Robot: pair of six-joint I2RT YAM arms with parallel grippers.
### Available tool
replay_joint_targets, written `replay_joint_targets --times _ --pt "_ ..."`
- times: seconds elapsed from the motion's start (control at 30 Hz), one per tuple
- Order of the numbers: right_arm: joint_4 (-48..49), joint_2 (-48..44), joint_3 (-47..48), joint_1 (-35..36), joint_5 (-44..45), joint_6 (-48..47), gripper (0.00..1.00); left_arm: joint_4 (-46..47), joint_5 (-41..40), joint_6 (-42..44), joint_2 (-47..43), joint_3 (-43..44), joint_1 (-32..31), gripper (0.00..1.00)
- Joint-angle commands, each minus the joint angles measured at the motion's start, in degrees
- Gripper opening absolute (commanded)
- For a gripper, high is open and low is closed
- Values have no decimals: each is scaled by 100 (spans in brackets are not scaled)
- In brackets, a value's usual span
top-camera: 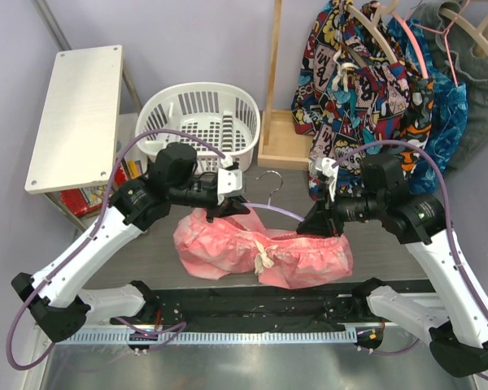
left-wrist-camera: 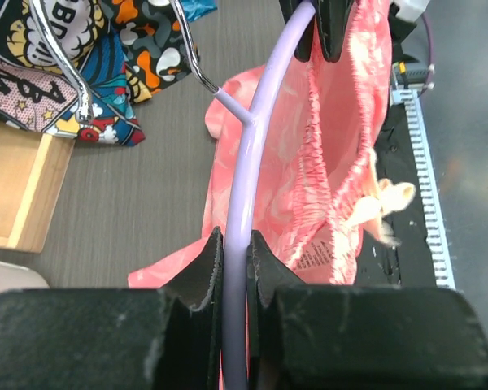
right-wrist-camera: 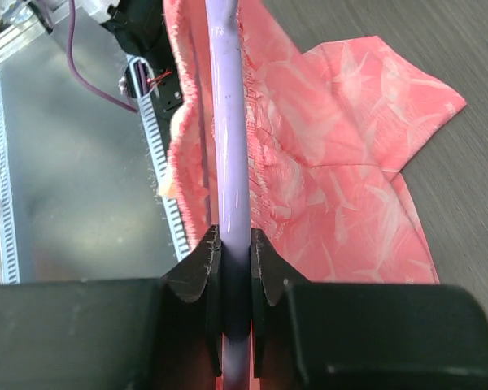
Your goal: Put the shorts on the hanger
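Left hand (left-wrist-camera: 233,246), right hand (right-wrist-camera: 234,244) clamp hanger (left-wrist-camera: 248,162) ends — shorts (top-camera: 228,244) between.

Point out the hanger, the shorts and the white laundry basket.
hanger (left-wrist-camera: 246,203): left wrist view, on its lavender bar.
shorts (top-camera: 220,244): top external view, on the pink fabric left of the drawstring.
laundry basket (top-camera: 197,88): top external view, on its far rim.

Top external: high at 6 o'clock, tilted down toward 12 o'clock; far, whole counter (top-camera: 150,264) seen.
Left wrist: very near, sighting past the left jaws along the hanger (left-wrist-camera: 242,203) bar; right jaws at 12 o'clock.
Right wrist: as near, sighting the opposite way along that bar; dark shape at 11 o'clock, probably the left arm (right-wrist-camera: 142,28).
Shared: all three show hanger and shorts (right-wrist-camera: 350,162).
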Motion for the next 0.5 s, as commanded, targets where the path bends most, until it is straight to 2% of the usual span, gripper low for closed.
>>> replay_joint_targets --times 0.0,0.03,0.1,0.13,0.23,0.27,0.33,0.37,0.47 --pt "233 -567 -157 -112 190 690 1 646 -335 -594 78 125 191 4" --pt "303 -759 -192 -156 557 926 1 699 -388 -743 104 186 253 23" --pt "382 -945 -272 -183 1006 1173 1 795 -730 -954 148 257 375 50" --pt "391 -1033 -298 -218 1653 1426 1 883 -827 -1077 174 353 446 65" --pt "295 -1262 -298 -236 2789 1631 1 1041 -1144 -1516 297 581 796 79" --pt "268 -1253 -211 -236 3559 1640 1 1051 -1188 -1718 350 643 885 81" --pt "242 -1183 -62 -227 4240 1553 1 1033 -1206 -1868 482 792 1114 84" --pt "251 -1113 131 -244 4931 1378 1 1050 -1215 -2017 499 819 1175 84" --pt "373 -701 562 -244 5987 991 1 1086 -1180 -2071 491 793 1220 88"
